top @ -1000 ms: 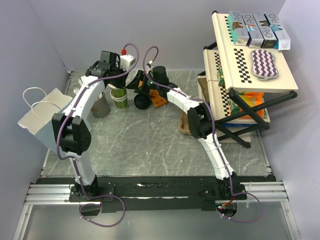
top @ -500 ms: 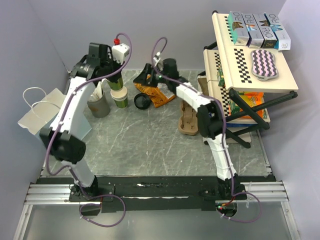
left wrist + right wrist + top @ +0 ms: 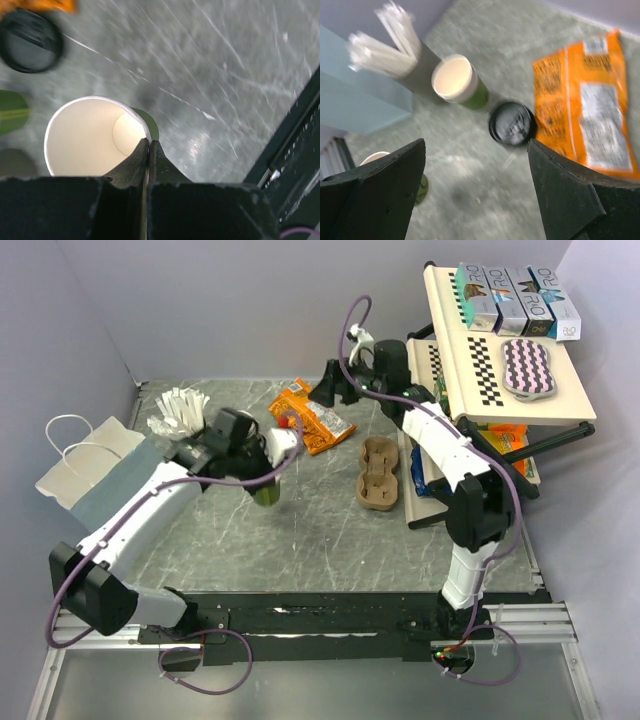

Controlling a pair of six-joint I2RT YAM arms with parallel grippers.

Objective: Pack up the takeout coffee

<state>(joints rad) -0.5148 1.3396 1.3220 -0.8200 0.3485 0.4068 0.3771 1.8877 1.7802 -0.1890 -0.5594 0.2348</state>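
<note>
My left gripper [image 3: 149, 142] is shut on the rim of a lidless white-and-green paper cup [image 3: 85, 135], one finger inside and one outside. The top view shows that cup [image 3: 268, 492] hanging just over the middle of the table under the left gripper [image 3: 268, 475]. A round black lid [image 3: 512, 124] lies loose on the table beside a second lidless cup [image 3: 455, 80]. No cup wears a lid, so the takeout coffee is still open. My right gripper [image 3: 476, 150] hangs open and holds nothing, raised at the back [image 3: 333, 388].
A grey cup of white sticks [image 3: 180, 410] stands at the back left, an orange snack bag [image 3: 312, 420] at the back centre. A brown cup carrier [image 3: 380, 472] lies right of centre. A paper bag [image 3: 85, 465] sits at the left edge, a rack [image 3: 500, 370] at the right.
My left arm has swung from the back left toward the table's middle, carrying the lidless cup. My right arm has pulled up and to the right, away from the lid, jaws still open.
</note>
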